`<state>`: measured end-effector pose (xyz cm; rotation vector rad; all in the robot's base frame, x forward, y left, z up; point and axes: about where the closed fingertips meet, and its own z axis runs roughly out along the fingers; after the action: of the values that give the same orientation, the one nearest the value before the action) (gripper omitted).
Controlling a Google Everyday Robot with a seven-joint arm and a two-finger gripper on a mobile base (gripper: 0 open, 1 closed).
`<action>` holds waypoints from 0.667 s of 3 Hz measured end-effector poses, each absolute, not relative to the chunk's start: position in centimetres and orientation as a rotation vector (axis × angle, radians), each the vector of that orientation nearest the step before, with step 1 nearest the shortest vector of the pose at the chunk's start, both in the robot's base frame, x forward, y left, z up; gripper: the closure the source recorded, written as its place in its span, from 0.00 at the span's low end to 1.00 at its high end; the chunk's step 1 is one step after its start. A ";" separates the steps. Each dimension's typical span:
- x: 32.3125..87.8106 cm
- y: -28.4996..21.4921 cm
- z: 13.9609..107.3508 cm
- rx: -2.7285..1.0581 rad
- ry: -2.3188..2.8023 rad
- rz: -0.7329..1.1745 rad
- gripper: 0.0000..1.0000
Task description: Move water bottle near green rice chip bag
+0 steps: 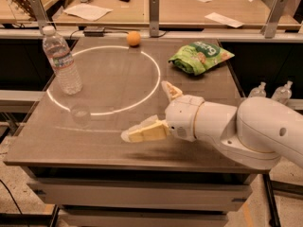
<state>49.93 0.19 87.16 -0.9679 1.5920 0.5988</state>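
Water bottle (61,60) stands upright near the left edge of the table (71,145), well apart from the green rice chip bag (201,56), which lies at the far right. Your gripper (144,110) hovers low over the near middle of the table, between the two, with its fingers spread wide and holding nothing. By the look of it, no part of the move is done: you have yet to reach left, grasp the bottle, carry it across and set it beside the bag. A small orange ball (133,38) sits at the back edge.

Dim light, ring glare (158,77); shadow under gripper (156,110) over table (71,145) front
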 end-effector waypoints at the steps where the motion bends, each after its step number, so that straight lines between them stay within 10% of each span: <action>1: 50.2 0.2 87.2 -0.961 1.595 0.586 0.00; 2: 50.4 0.9 87.6 -0.918 1.590 0.589 0.00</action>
<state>50.37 0.86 87.59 -0.9179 1.5903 0.5893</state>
